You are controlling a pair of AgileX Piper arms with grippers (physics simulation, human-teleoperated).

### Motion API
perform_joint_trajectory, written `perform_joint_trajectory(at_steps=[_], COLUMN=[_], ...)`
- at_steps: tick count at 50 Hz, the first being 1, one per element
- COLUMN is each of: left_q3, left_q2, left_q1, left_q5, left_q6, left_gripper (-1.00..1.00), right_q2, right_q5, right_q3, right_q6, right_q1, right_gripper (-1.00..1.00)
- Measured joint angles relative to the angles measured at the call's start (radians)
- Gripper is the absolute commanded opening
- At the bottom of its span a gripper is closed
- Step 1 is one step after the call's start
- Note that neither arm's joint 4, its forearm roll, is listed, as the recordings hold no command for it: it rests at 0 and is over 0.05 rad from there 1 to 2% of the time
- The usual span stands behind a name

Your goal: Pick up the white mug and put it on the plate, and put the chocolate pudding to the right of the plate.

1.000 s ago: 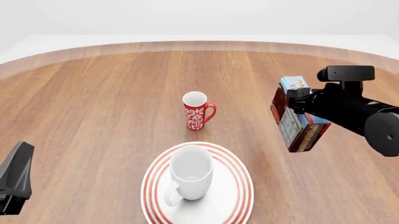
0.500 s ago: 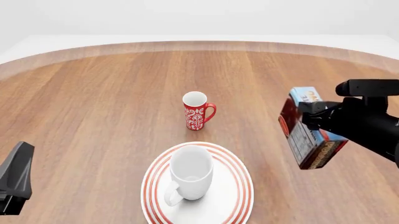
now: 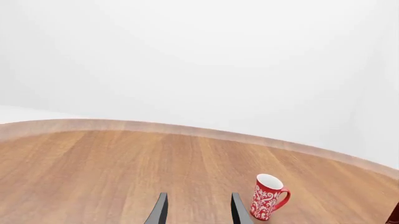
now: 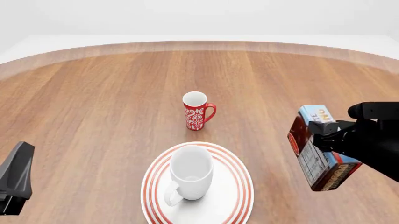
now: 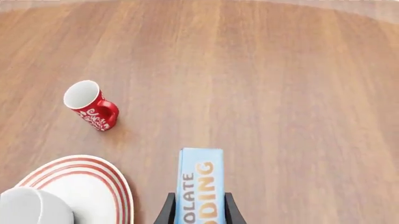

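With our right gripper (image 4: 327, 140) clamped on the light-blue chocolate pudding carton (image 4: 319, 148), we should lower it upright, keeping the red-ringed white plate (image 4: 240, 186) clear beside it.

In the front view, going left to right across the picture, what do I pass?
left gripper → white mug standing on the plate → chocolate pudding held off the table in the right gripper. The red mug stands farther back, level with the white mug across the picture, so I left it out.

Bare worktop (image 4: 274, 140) lies right of the plate (image 4: 237, 186); only the red mug (image 4: 196, 111) stands beyond it, well clear.
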Motion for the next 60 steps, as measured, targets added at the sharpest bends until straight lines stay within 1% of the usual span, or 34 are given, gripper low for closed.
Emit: perform_joint_trajectory(at_steps=[21,40,52,60], left_q3=[0.000,0.000,0.000,0.000], left_q2=[0.001,0.001,0.001,0.000], left_q1=[-0.002,-0.002,-0.001,0.001], left_q5=[-0.001,-0.002,-0.002,-0.002], left_q6=[0.001,0.001,0.000,-0.001], left_gripper=[1.00,1.00,1.00,1.00], right_q2=[-0.076,-0.131,-0.130,-0.109], right_q5=[0.021,0.044,0.031,0.000], right_q3=[0.106,0.169,0.198,0.220], right_q6=[-0.003,-0.005,-0.002,0.000], right_q1=[-0.043,-0.076,-0.083,-0.083], right_gripper=[-1.00,-1.00,-1.00,-1.00])
